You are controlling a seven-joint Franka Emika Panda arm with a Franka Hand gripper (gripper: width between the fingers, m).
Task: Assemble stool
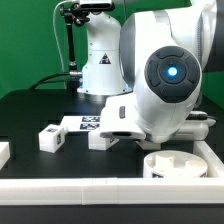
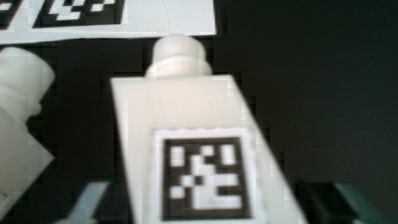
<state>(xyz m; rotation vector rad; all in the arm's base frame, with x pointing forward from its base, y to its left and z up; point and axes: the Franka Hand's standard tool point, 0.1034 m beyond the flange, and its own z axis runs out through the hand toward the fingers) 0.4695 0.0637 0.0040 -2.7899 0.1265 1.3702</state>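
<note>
Tool [image 2: 199, 204] straddles the tagged stool leg [image 2: 185, 115], a finger each side

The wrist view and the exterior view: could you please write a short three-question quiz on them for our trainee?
1. True or false: in the wrist view, the leg between the tool's fingers bears a black-and-white marker tag.
2. What sits at that leg's end nearest the marker board? A) a round peg B) a wheel C) a hook
3. Fill in: the round seat lies toward the exterior view's ___.
Key: 1 true; 2 A; 3 right.
</note>
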